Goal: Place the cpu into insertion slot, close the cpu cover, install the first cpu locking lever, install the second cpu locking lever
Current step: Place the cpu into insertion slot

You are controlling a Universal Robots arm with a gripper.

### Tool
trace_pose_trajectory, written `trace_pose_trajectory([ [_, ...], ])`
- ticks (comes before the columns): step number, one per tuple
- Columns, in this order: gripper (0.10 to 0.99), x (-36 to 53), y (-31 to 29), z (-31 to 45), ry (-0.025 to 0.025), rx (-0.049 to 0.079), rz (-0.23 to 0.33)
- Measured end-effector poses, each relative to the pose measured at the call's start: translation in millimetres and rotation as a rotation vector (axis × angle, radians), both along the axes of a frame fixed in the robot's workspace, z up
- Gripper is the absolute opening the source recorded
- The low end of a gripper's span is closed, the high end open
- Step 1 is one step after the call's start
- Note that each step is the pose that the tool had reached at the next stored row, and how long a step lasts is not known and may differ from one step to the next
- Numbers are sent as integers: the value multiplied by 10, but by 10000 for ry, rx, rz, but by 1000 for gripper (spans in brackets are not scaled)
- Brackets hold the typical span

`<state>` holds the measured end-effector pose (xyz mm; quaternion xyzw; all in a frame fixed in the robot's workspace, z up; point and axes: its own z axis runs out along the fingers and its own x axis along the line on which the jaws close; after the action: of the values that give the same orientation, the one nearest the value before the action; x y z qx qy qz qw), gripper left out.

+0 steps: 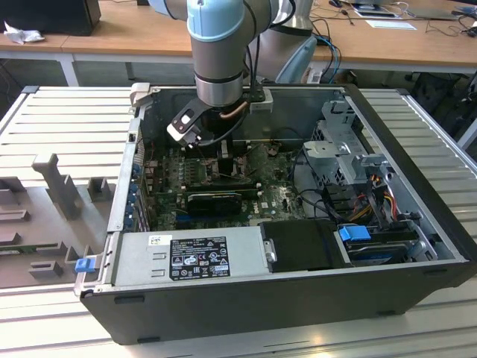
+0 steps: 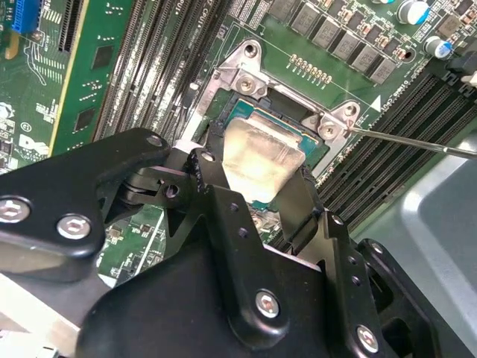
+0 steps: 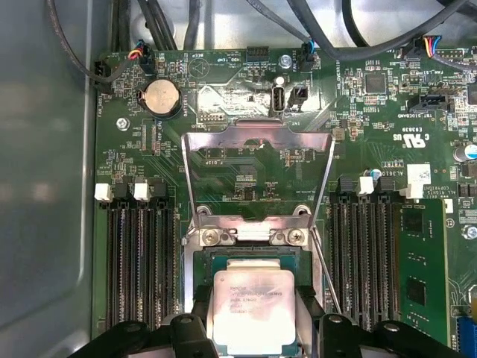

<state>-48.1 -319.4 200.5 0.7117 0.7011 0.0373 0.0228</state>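
Evidently the black two-fingered gripper [image 2: 259, 186] was closed narrowly on the flat, silvery-grey square cpu [image 3: 253, 307], pinching opposite edges to keep it level over the dark-framed square insertion slot [image 3: 242, 258]; the thin silver cpu cover [image 3: 253, 128] stood tilted open, leaving the way clear.

Pale grey ribbed metal table top [image 1: 67, 119], long slats running across, showing on both sides of load. Black open-sided computer tower case [image 1: 298, 302] lying flat on slats, mid-table, open face up. At exterior view's left, near case: set of grey moulded plastic fixture blocks [image 1: 56, 186] on slats, one tall and T-shaped, others low and flat. Small blue plastic tab [image 1: 84, 264] at case's near corner, touching case; whether resting on slats, cannot tell.
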Motion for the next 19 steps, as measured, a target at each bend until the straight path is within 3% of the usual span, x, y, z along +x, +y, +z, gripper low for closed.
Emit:
trace_pose_trajectory([
  [2,537,0,0,0,-1,-1,0],
  [3,600,0,0,0,-1,-1,1],
  [7,600,0,0,12,1,14,-2],
  [10,584,1,0,72,0,16,-10],
  [11,455,1,0,86,0,14,-13],
  [15,216,0,0,123,2,14,-17],
  [16,216,1,0,132,2,14,-18],
  [18,106,0,0,147,2,14,-19],
  [19,106,1,0,154,2,14,-19],
])
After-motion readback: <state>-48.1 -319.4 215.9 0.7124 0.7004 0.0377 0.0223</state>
